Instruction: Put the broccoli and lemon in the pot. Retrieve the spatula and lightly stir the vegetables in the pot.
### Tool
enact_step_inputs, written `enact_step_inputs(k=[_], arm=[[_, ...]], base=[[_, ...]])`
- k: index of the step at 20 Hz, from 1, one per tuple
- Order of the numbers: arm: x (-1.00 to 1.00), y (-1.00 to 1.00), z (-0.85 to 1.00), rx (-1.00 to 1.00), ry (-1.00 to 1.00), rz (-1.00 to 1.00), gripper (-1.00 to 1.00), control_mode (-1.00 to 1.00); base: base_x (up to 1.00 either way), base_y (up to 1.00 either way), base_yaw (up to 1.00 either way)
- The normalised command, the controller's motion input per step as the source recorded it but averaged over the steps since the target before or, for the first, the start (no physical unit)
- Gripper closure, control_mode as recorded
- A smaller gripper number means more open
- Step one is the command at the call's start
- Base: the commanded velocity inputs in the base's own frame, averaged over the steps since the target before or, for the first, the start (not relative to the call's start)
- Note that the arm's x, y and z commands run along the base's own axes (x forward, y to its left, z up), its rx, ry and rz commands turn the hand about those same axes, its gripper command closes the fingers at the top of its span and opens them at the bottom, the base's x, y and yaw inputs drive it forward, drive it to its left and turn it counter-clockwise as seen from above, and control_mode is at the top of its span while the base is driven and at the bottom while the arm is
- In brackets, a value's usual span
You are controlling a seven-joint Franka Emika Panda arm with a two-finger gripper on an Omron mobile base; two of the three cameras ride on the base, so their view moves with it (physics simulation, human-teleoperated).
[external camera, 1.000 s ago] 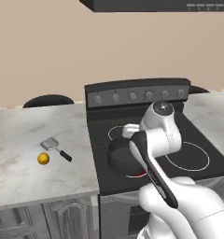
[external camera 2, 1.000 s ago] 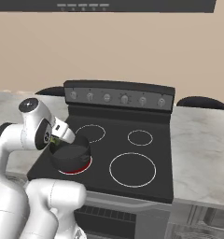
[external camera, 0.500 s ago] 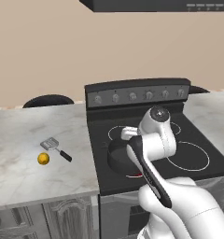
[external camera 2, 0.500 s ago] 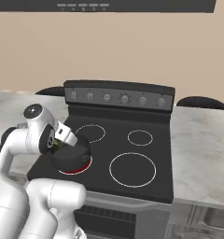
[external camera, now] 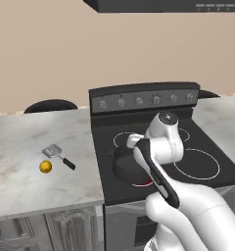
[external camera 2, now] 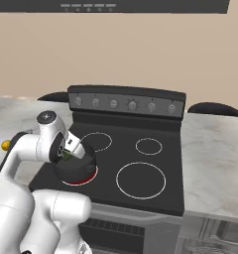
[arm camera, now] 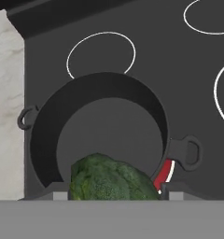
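Looking along the hand, I saw the pincer (arm camera: 115, 195) clamped on one broccoli (arm camera: 113, 181) above the one dark pot (arm camera: 99, 128), which sat on the stove's red-glowing burner (arm camera: 165, 172). From the left, one lemon (external camera: 45, 167) lay just beside one spatula (external camera: 58, 155) on the marble table (external camera: 21, 142), well apart from the pot.

The pot (arm camera: 100, 135) is open-topped on the stove's front-left burner; the broccoli (arm camera: 111, 179) overhangs its near rim.
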Motion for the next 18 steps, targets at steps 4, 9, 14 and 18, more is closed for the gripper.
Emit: enact_step_inputs(k=[4,9,14,18], arm=[[0.02,0.00,-0.17,0.00,0.01,0.00,1.00,-1.00],[0.01,0.00,-0.09,0.00,0.00,0.00,1.00,-1.00],[0.08,0.00,-0.17,0.00,0.00,0.00,1.00,-1.00],[0.11,0.03,-0.21,0.00,0.00,0.00,1.00,-1.00]], base=[[0.00,0.00,0.00],[0.00,0.00,0.00],[0.00,0.00,0.00],[0.00,0.00,0.00]])
